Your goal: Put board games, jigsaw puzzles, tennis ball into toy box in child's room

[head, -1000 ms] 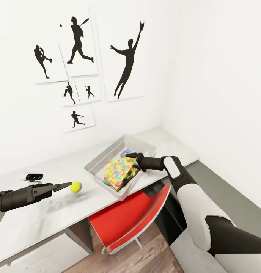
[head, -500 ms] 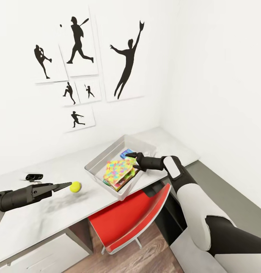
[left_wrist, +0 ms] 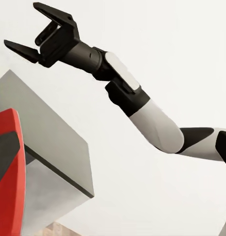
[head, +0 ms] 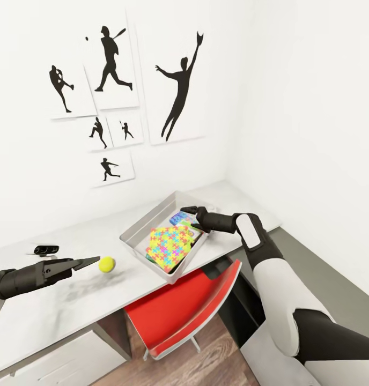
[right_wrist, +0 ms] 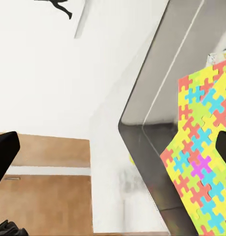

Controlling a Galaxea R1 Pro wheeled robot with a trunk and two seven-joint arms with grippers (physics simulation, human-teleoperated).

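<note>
The light grey toy box (head: pixel 143 222) stands on the table (head: pixel 50 311). A multicoloured jigsaw puzzle (head: pixel 171 245) lies on top of its contents, seen close in the right wrist view (right_wrist: pixel 199 162). A blue-green board game (head: pixel 182 218) peeks out behind the puzzle. My right gripper (head: pixel 187 210) hovers open over the box's far side with nothing between its fingers, and it shows spread in the left wrist view (left_wrist: pixel 36 32). The tennis ball (head: pixel 106 264) rests on the table left of the box. My left gripper (head: pixel 94 261) points at the ball, its tips just short of it.
A red chair (head: pixel 190 305) is tucked under the table below the box. A small black and white device (head: pixel 45 250) is mounted on my left arm. White walls close in the corner, with silhouette sports pictures (head: pixel 176 80) above.
The right gripper has let go of the jigsaw puzzle and drawn back toward the box's far side. The puzzle has settled flatter in the box. The left arm and ball have not moved.
</note>
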